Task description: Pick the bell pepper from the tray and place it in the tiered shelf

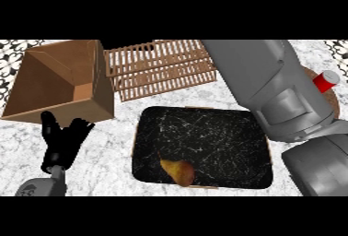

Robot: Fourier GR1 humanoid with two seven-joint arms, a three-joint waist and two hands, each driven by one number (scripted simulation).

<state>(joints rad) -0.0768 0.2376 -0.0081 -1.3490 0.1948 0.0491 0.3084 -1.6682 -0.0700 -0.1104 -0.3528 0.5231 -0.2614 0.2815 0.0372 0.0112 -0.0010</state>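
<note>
The bell pepper (178, 171), orange-yellow, lies near the front edge of the black tray (217, 133), left of its middle. Behind the tray stands the wooden slatted tiered shelf (159, 67). My left hand (63, 138) rests open with its fingers up at the lower left, left of the tray and apart from it. My right forearm (272, 87) crosses the right side of the view, over the tray's right edge and the shelf's right end. It runs out at the top, so the right hand itself does not show.
An open cardboard box (58, 80) stands at the back left, just behind my left hand. A red-and-white container (326, 80) sits on a round brown board (332, 101) at the right, partly hidden by my right forearm.
</note>
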